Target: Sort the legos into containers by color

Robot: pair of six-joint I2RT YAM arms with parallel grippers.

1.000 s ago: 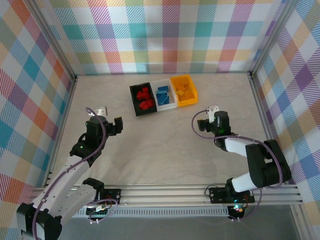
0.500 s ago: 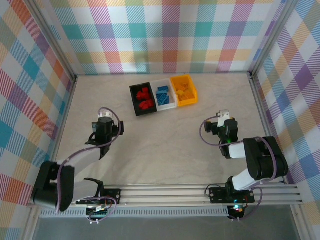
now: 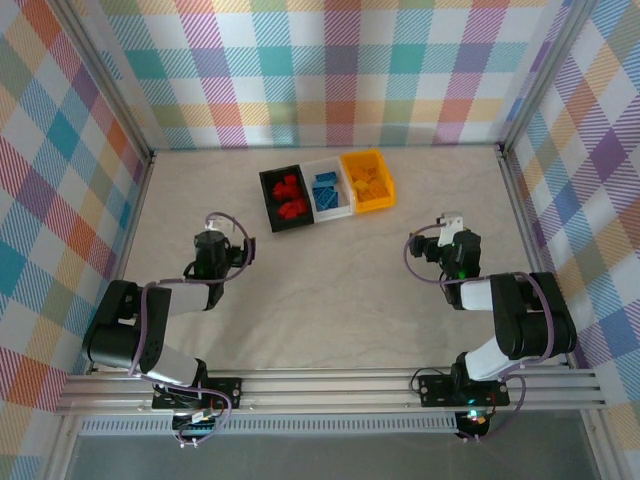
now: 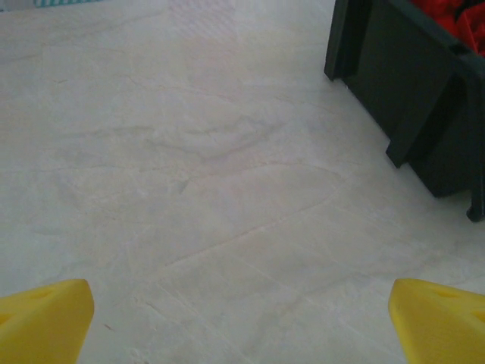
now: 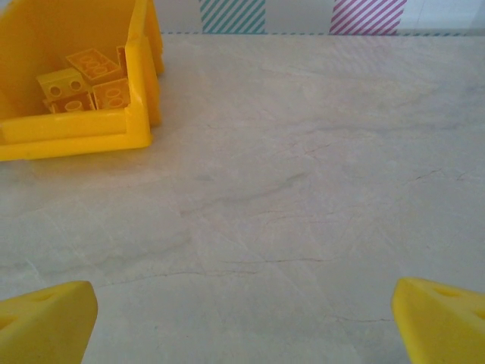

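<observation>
Left gripper (image 4: 242,322) stands wide, its two yellow fingertips (image 4: 45,318) at the bottom corners of the wrist view with bare table (image 3: 330,290) between them and nothing held. Right gripper (image 5: 242,322) is just as wide and just as empty, its fingertips (image 5: 439,318) set far apart over the pale surface.

From above, the three containers sit in a touching row at the far middle of the table: the black bin (image 3: 266,195) on the left, the white bin (image 3: 335,213) in the middle, the yellow bin (image 3: 375,206) on the right. The red legos (image 3: 290,197) lie in the black one, the blue legos (image 3: 325,190) in the white one, the yellow-orange legos (image 3: 365,180) in the yellow one. The left wrist camera catches a corner of the black bin (image 4: 409,91) with red bricks (image 4: 455,15) showing over its rim; the right wrist camera looks at the yellow bin (image 5: 140,68) and the studded bricks (image 5: 83,76) inside it.

Set against a second ago, only the left arm has folded back. The left arm (then stretched long from the near-left corner) now has its elbow tucked close to the left rail, and its wrist sits a little nearer the middle. The right wrist has drifted towards the right and slightly nearer its base. Bins and bricks lie as they did.
</observation>
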